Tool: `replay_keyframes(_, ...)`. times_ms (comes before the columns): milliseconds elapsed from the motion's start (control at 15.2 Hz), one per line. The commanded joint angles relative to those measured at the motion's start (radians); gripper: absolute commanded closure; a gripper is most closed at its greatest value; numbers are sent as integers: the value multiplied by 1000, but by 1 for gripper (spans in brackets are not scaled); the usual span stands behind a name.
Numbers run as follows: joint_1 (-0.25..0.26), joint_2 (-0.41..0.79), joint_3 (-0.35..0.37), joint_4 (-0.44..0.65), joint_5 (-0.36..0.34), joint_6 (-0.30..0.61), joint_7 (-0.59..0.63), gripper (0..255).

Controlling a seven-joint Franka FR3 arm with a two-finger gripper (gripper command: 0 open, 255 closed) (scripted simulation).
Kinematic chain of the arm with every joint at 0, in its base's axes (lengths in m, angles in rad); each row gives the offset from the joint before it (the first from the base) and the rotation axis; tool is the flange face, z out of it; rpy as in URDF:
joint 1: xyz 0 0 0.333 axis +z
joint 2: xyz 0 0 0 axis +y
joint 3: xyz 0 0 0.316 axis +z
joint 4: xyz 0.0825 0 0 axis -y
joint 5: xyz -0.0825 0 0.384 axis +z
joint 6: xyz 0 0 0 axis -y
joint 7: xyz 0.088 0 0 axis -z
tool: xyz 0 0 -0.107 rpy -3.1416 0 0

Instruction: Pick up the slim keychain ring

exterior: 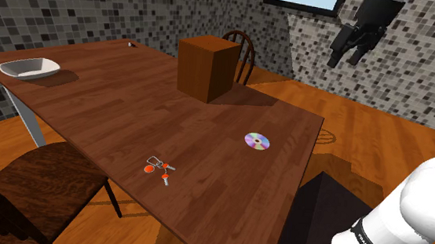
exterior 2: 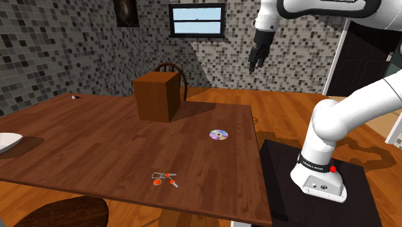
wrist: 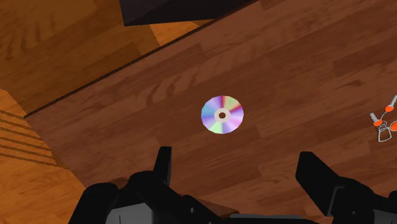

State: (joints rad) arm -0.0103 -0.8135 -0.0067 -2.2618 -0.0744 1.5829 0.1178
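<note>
Keychain (exterior: 158,168) near table (exterior: 114,110) edge; disc (exterior: 257,141) apart (rainbow sheen); fingers (exterior: 339,51) high above, spread.

Even, fairly bright render light, no harsh glare on the table (exterior: 130,111). The window (exterior 2: 197,19) is a pale blue patch and the brightest spot. The box (exterior: 205,68) has a lighter top and a darker face toward the shoulder view's right, and it drops a soft shadow on the table that way. The bowl (exterior: 29,68) throws its shadow the same way. The floor (exterior: 381,129) is warm orange, darker beside the table edge, and in the wrist view a striped shadow lies on it. The disc (wrist: 222,115) shows a rainbow sheen. The gripper (wrist: 236,156) reads flat black with little shading. The white arm (exterior 2: 335,122) is shaded grey underneath.
</note>
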Motion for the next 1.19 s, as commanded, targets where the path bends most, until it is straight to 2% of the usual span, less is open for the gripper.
replay_keyframes(0,0,0,0,0,0,0,0,0)
replay_keyframes(594,54,119,131,-103,83,191,133,0)
replay_keyframes(1122,94,300,250,-119,131,367,249,0)
